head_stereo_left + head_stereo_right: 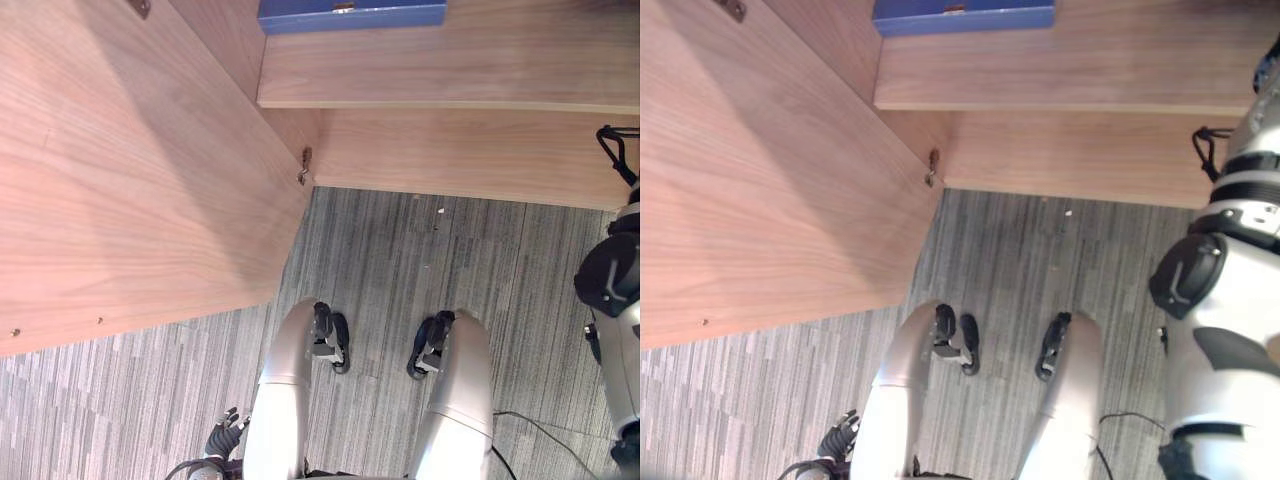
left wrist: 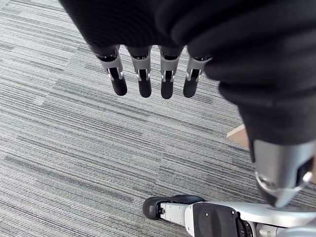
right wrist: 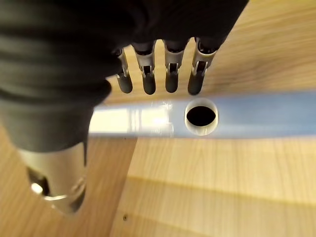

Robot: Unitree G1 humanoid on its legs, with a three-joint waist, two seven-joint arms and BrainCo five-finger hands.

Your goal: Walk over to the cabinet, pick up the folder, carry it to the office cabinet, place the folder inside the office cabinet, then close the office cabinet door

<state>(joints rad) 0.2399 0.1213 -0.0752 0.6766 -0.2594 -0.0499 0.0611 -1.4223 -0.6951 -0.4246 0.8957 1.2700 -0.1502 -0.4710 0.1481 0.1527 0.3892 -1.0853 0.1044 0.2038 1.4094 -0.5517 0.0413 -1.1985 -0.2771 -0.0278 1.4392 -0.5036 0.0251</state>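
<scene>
Two robot hands here and neither one has hold of anything. The blue folder (image 1: 350, 14) sits on a wooden shelf (image 1: 450, 70) inside the cabinet, right at the far edge of what the head camera sees, with the cabinet door (image 1: 130, 170) swung wide open on the robot's left and a small metal hinge (image 1: 305, 166) showing at the corner where door meets carcass. The right robot hand (image 3: 148, 74) is up by that shelf: its wrist view shows the fingers straight and side by side, pointing at the folder's pale blue spine and stopping just short of it, with the round finger hole (image 3: 200, 115) sitting just past the fingertips. The thumb hangs off to one side, apart from the folder, so nothing is gripped. The left robot hand (image 2: 166, 81) hangs low at the robot's side over the grey striped carpet (image 1: 400, 260), fingers straight and relaxed, thumb apart, well away from the cabinet. So the folder is on the shelf and the door is open.
</scene>
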